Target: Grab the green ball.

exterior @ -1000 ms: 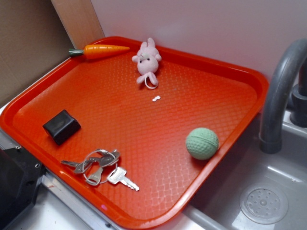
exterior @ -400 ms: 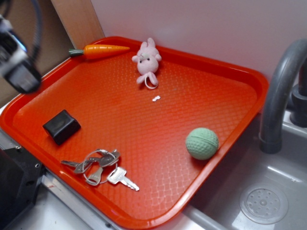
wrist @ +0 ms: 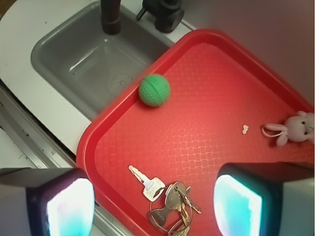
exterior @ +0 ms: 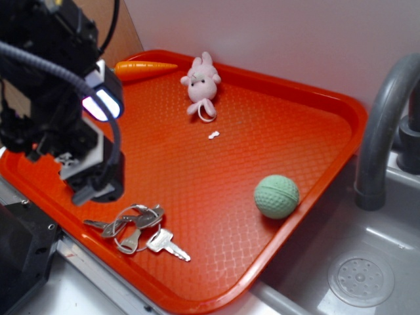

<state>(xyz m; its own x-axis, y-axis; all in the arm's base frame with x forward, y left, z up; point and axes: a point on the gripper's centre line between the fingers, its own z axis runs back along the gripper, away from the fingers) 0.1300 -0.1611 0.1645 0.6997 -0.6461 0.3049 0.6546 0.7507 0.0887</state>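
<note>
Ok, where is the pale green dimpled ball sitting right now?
The pale green dimpled ball rests on the red plastic tray, against the tray's edge nearest the grey sink. In the exterior view it is right of the bunch of keys.

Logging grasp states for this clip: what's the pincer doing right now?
Pincer: open, holding nothing, above the keys, well away from the green ball.
</note>
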